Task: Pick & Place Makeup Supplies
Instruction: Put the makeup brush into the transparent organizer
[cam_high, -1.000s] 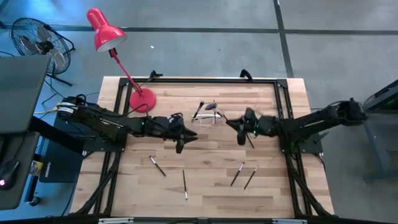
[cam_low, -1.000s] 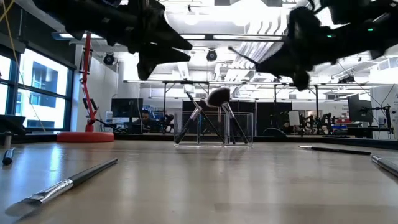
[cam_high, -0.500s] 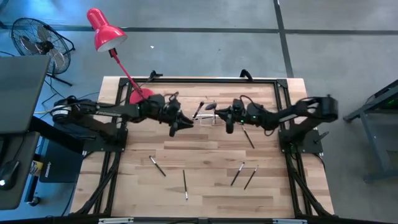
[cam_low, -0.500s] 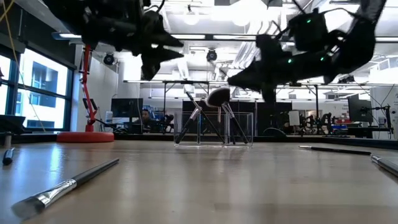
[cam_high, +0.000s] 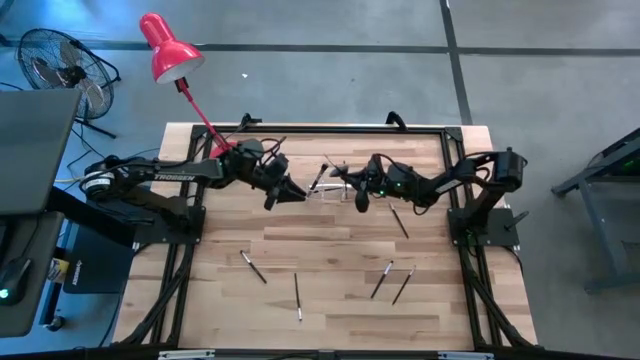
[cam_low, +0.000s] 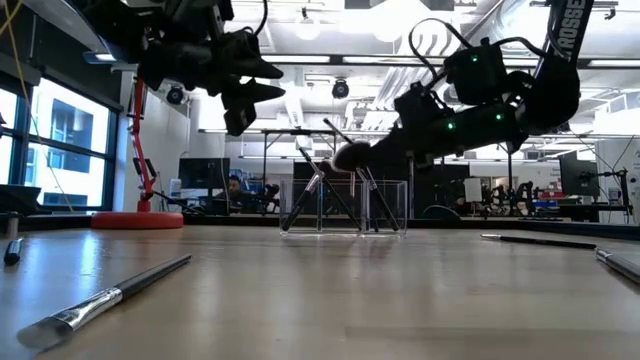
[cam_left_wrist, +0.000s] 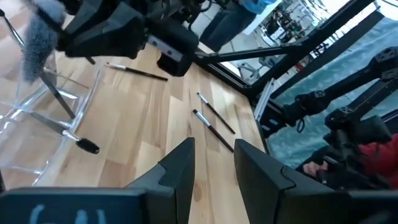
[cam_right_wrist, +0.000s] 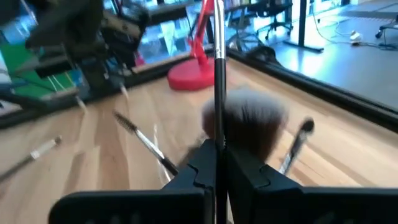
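The right tool (cam_high: 358, 192) is gripping a thin dark-handled brush (cam_right_wrist: 219, 68) between closed fingers, holding it upright above the clear plastic holder (cam_high: 333, 184) at the far middle of the counter (cam_high: 330, 250), presumably so it can drop handle-first in among the supplies already leaning there, including the fluffy black-headed brush (cam_low: 352, 155). The left tool (cam_high: 283, 192) is hanging just beside the holder on its other side, its fingers standing a narrow gap apart with nothing between them, probably waiting its turn. Five more brushes and liners are lying loose on the near half of the counter, one liner (cam_high: 298, 296) among them, so the task is looking roughly half done. On the left arm white lettering reads "TROSSEN" (cam_high: 181, 172); the right arm is showing part of the same word in the low view. A red desk lamp (cam_high: 170, 50) is standing at the far left corner.
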